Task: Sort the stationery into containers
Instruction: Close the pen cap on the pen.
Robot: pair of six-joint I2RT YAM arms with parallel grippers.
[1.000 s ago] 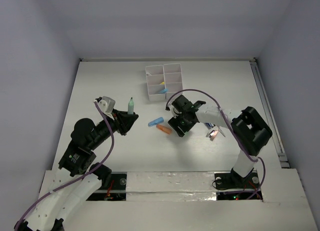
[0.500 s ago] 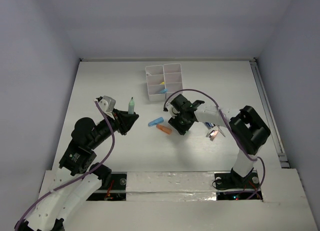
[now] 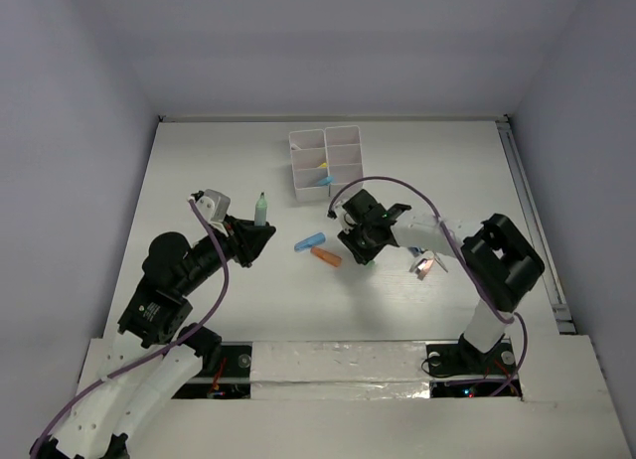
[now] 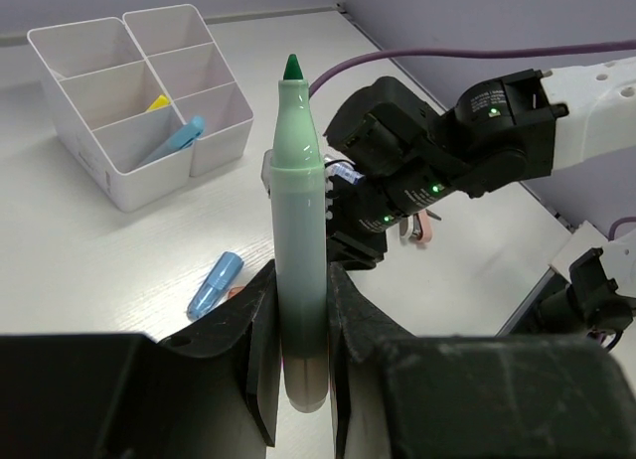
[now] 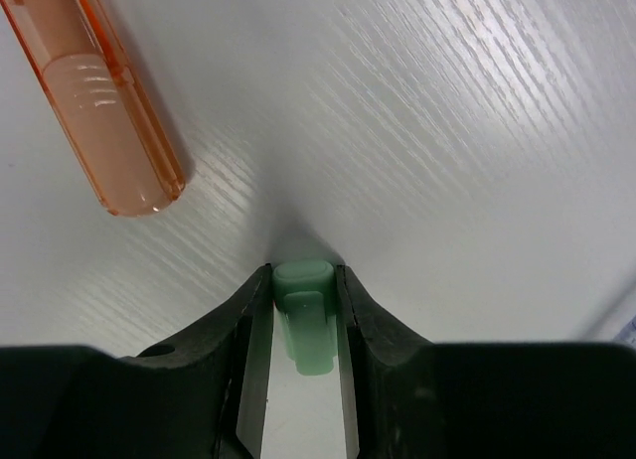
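Note:
My left gripper (image 4: 303, 280) is shut on a pale-green marker (image 4: 298, 201), held upright above the table with its bare green tip up; the marker (image 3: 260, 213) also shows from above. My right gripper (image 5: 302, 275) is down at the table, jaws pressed against both sides of a small green cap (image 5: 304, 315). From above, the right gripper (image 3: 363, 248) is just right of an orange marker (image 3: 325, 257) and a blue marker (image 3: 309, 243). The white organizer (image 3: 303, 186) stands at the back, holding a blue marker (image 4: 174, 141) and a yellow item (image 4: 157, 102).
The orange marker (image 5: 99, 111) lies close to the upper left of my right jaws. A few small pinkish items (image 3: 425, 264) lie beside the right arm's forearm. Purple cables loop over both arms. Walls enclose the table on three sides.
My right gripper's jaws have closed in onto the green cap, and its wrist has shifted slightly to the right. The left arm and its marker have not moved.

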